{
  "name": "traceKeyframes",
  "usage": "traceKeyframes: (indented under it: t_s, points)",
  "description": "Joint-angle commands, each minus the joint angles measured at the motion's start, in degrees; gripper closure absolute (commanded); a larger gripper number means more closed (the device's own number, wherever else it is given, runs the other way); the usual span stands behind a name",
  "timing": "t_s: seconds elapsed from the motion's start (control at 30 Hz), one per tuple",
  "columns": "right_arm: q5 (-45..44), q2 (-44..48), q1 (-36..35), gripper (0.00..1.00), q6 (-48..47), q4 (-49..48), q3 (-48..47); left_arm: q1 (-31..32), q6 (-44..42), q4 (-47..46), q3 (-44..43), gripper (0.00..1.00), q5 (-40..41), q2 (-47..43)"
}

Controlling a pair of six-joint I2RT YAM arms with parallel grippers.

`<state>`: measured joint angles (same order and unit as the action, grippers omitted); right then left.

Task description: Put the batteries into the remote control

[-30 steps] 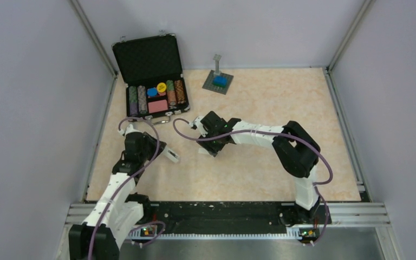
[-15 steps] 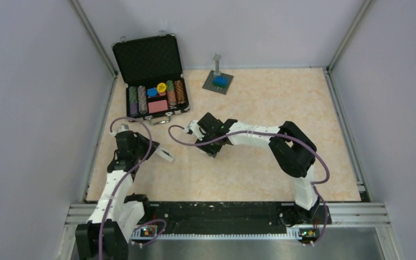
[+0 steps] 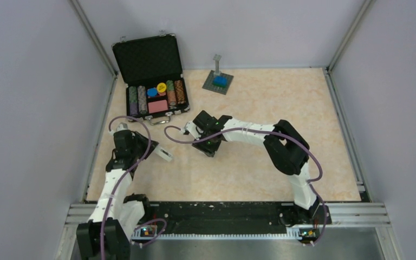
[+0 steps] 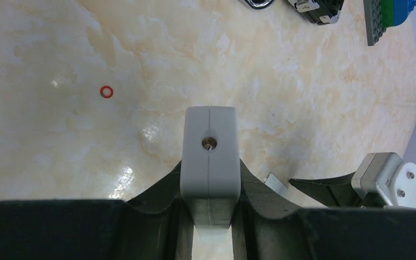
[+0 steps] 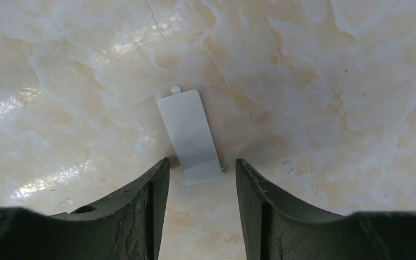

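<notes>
Remote control sits clamped in the left gripper at the table's left. Farther out, the right gripper stands apart astride the loose cover plate. Fetching it looks the step in hand, needing a pinch on its thin edges.

Table top: stone-look slab, beige and marbled, smooth and glossy, with bright glints ahead of the right claw and to the left of its tips.
Cover plate: thin, pale grey-white plastic, smooth and matt, lying between that claw's fingers.
Fingers: dark, dull, scuffed and scratched on the inner faces.
Remote control: white plastic, smooth, satin-matt; a fine seam down the end face and a small metallic glint in its hole; clamped in the left claw.
Case: black, bright metal trim, lid lined with dimpled matt foam; beyond the left claw.
Building plate: grey studded plastic, beyond the right claw.
</notes>
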<state>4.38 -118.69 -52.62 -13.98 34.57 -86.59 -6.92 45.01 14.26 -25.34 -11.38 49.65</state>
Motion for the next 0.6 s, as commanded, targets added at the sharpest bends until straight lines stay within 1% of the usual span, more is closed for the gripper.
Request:
traceKeyframes:
  t_s: [0.0, 0.1, 0.2, 0.37, 0.57]
  points:
    - [1.1, -3.6, -0.8, 0.52, -0.6, 6.4, -0.2, -0.6, -1.3, -0.8, -2.6, 1.0, -0.8, -0.4]
    - [2.0, -3.9, -0.8, 0.54, -0.7, 7.8, -0.3, -0.7, -1.3, -0.8, -2.7, 1.0, -1.0, -0.3]
    - [2.8, -4.1, -0.9, 0.63, -0.4, 8.5, -0.3, -0.8, -1.2, -0.8, -2.7, 1.0, -1.2, -0.3]
    - [2.2, -4.3, -0.9, 0.65, -0.1, 8.8, -0.6, -0.8, -1.1, -0.7, -2.6, 1.0, -1.2, -0.4]
    - [1.2, -4.2, -0.8, 0.72, 0.9, 8.3, -0.6, -0.9, -1.1, -0.9, -2.5, 1.0, -1.6, -0.5]
